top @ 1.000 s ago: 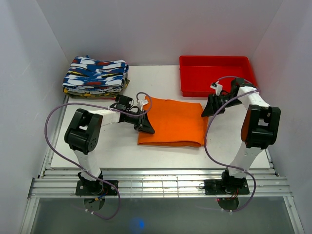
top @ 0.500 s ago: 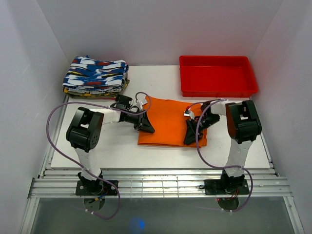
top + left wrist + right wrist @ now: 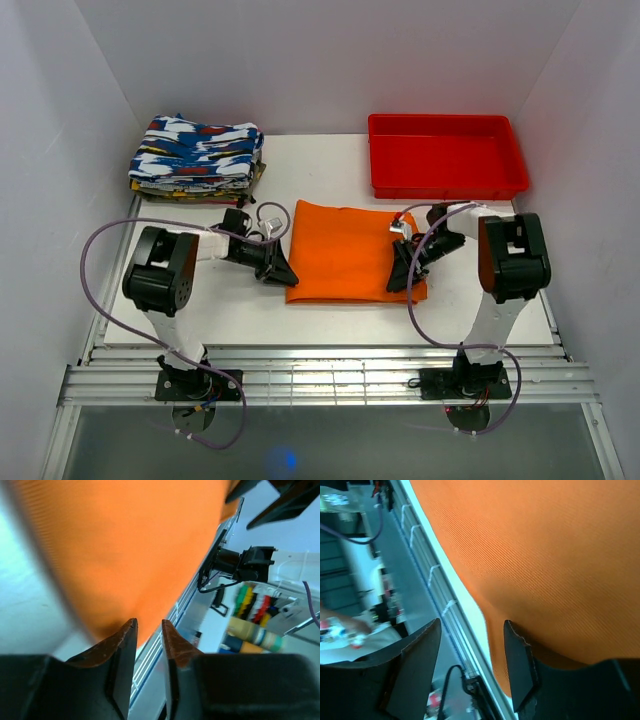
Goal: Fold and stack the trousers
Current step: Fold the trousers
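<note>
The bright-orange trousers [image 3: 345,250] lie folded in a flat rectangle at the middle of the table. My left gripper [image 3: 276,268] sits low on the table right at their left edge. In the left wrist view its jaws [image 3: 148,624] stand a narrow gap apart with nothing between them, and the trousers [image 3: 125,545] fill the space ahead. My right gripper [image 3: 403,272] is over the trousers' front right part. In the right wrist view it [image 3: 472,627] is open, with one fingertip [image 3: 514,632] against the cloth [image 3: 545,555] at its edge.
A stack of blue, white and red patterned folded clothes [image 3: 197,157] sits at the back left. A red plastic tray [image 3: 445,155] stands at the back right. Metal rails [image 3: 330,375] run along the table's front edge. Purple cables loop beside both arms.
My right gripper swung from beside the red tray down onto the trousers' front right part. My left gripper pulled back left to the trousers' left edge, which now lies flat.
</note>
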Tool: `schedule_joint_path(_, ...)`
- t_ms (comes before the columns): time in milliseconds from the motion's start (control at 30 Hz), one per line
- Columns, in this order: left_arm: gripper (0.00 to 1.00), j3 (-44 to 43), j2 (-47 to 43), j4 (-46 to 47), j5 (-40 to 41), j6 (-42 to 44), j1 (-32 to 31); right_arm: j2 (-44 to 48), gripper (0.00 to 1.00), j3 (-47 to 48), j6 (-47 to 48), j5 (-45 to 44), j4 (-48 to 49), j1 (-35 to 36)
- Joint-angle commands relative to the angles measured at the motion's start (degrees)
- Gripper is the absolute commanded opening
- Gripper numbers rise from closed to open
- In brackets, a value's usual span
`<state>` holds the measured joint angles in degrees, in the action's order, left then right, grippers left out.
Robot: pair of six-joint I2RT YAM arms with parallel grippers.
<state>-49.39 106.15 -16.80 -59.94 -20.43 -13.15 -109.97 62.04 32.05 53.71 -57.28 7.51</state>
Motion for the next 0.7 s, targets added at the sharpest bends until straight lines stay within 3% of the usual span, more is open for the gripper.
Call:
schedule_joint_path(0, 0.38, -3.51, -10.77, -2.63, -0.87, 6.27, -0.47, 8.44, 0.59, 5.62, 2.76, -5.11, 0.68, -1.52)
schedule_joint_path(133, 0.48, -13.00, -11.59, 0.27, 0.96, 4.79, -0.83, 6.71, 0.62, 15.55, -1.28, -3.27, 2.51, -3.81)
schedule_joint_path(267, 0.50, -21.95, -1.34, 7.29, 3.95, -0.66, -1.09, -2.84, 0.63, 25.03, -5.06, -3.00, 4.10, -4.26)
schedule_joint_path(467, 0.49, -27.42, 12.92, 18.09, 8.26, -9.27, -1.79, -13.49, 0.61, 27.87, -7.79, -5.80, 9.19, -4.78)
schedule_joint_path(567, 0.49, -32.16, 21.09, 18.21, 10.89, -7.80, -1.53, -15.96, 0.59, 27.51, -9.64, -10.46, 14.38, -5.66)
schedule_joint_path(667, 0.50, -34.46, 23.49, 17.24, 12.31, -5.25, -0.92, -15.81, 0.59, 29.18, -9.90, -12.67, 15.62, -5.84)
